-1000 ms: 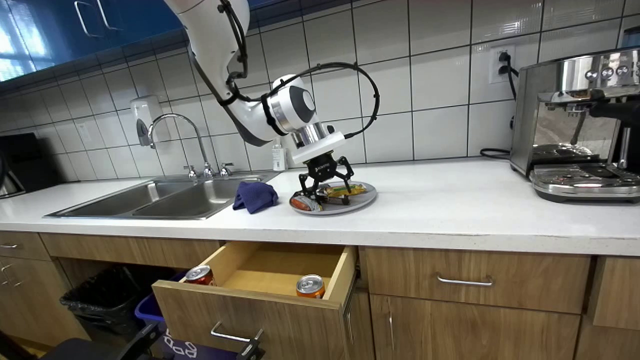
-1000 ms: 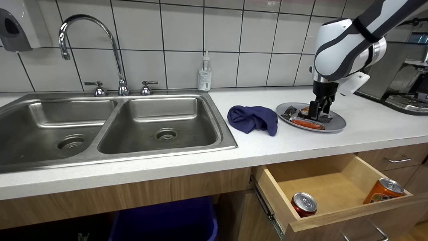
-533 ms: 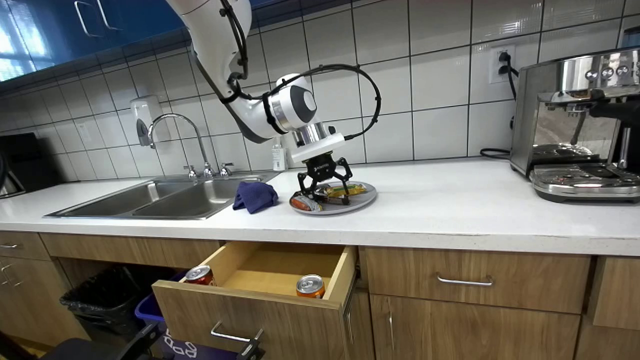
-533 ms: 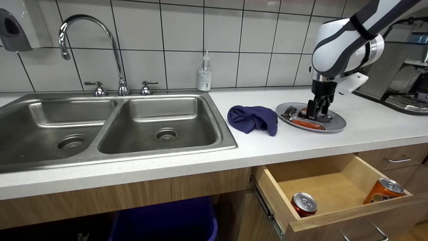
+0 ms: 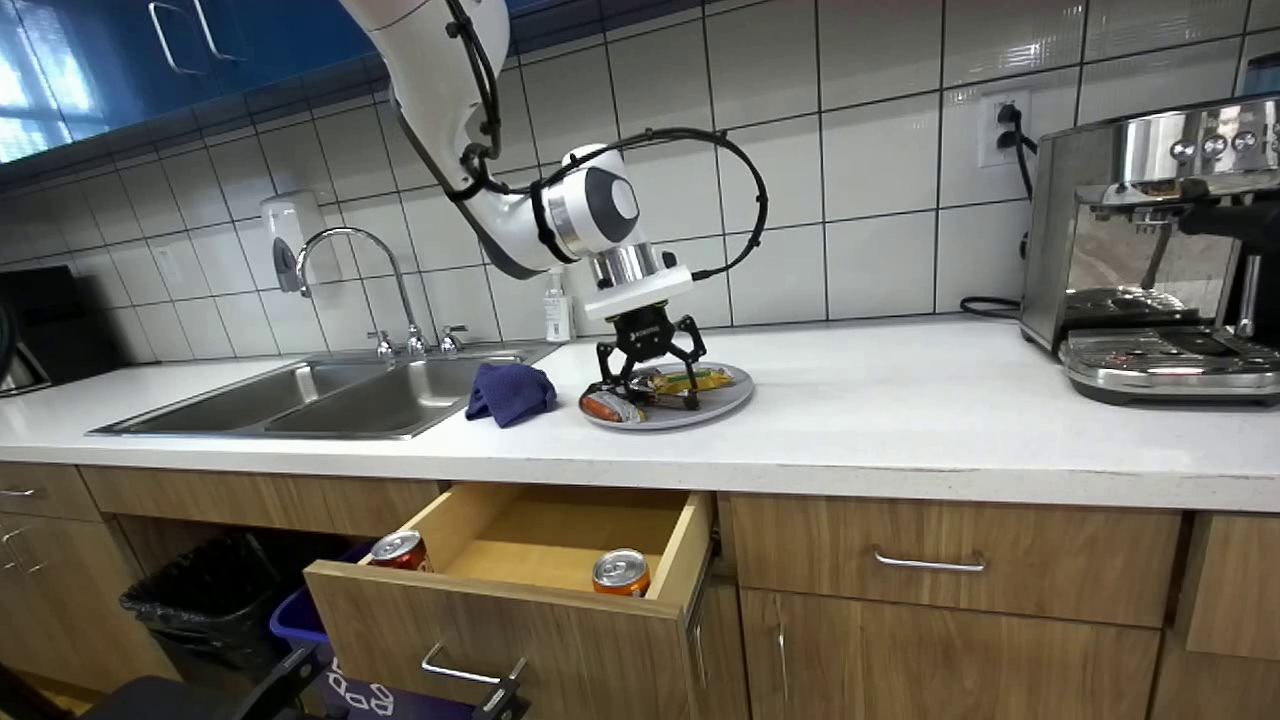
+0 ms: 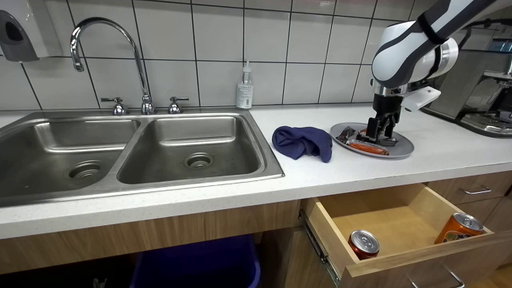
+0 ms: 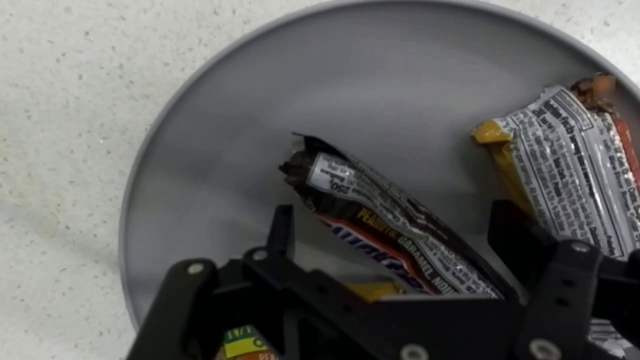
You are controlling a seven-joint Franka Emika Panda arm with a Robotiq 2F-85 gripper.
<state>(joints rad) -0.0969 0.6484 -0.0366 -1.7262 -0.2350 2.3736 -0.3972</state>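
My gripper (image 7: 393,225) is open over a grey plate (image 7: 200,150), with its fingers spread apart. A dark Snickers bar (image 7: 390,225) lies diagonally between the fingers; its lower end is hidden by the gripper. The right finger is close beside a silver, yellow and red wrapped snack (image 7: 565,165); I cannot tell if they touch. A yellow-green wrapper (image 7: 245,345) shows partly behind the left finger linkage. In both exterior views the gripper (image 5: 655,395) (image 6: 381,136) points down into the plate (image 5: 735,395) (image 6: 404,149). An orange wrapper (image 6: 368,148) lies at the plate's near side.
A purple cloth (image 6: 303,142) lies between the plate and the steel sink (image 6: 128,186). Below, an open drawer (image 6: 380,216) holds a red can (image 6: 364,245) and an orange can (image 6: 459,228). A soap bottle (image 6: 245,92) and coffee machine (image 5: 1160,250) stand on the counter.
The upper arm has shifted slightly and the gripper has moved a few pixels at most. It stays open over the plate. The plate, snacks and cans have not visibly moved.
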